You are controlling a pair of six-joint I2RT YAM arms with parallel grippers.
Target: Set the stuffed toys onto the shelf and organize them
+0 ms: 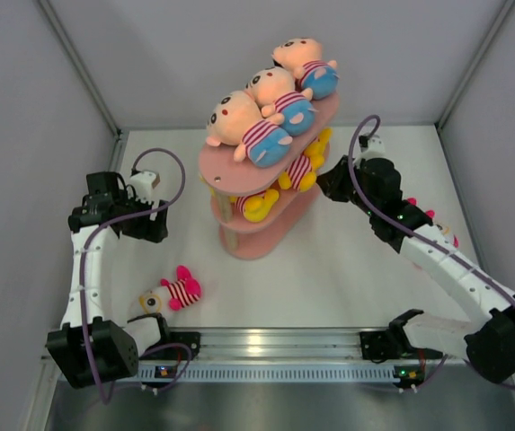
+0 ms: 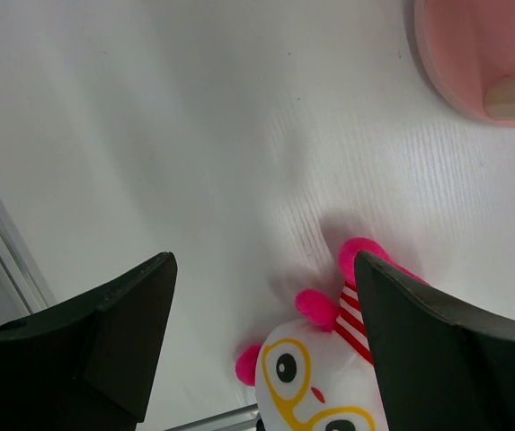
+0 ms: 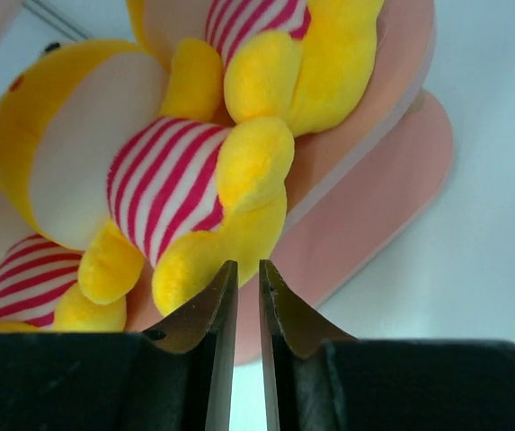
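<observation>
Three peach-headed dolls [image 1: 239, 121] lie in a row on the top tier of the pink shelf [image 1: 266, 238]. Three yellow animals [image 1: 304, 169] crowd the middle tier, and one pink white-faced toy [image 1: 174, 292] lies on the table [image 1: 329, 278] near the left arm's base. The left gripper [image 2: 264, 262] hangs wide open over that toy. The right gripper [image 3: 247, 265], narrowed to a slit and empty, points at a yellow foot.

The salmon-pink shelf [image 1: 259, 244] stands upright on the surface [image 1: 356, 269], three peach-headed dolls [image 1: 279, 99] in striped shirts lying in a row on its top tier. Yellow animals [image 1: 298, 171] in red-and-white stripes crowd the middle tier. One pink toy [image 1: 176, 291] with a white, spectacled face lies apart near the front edge.
</observation>
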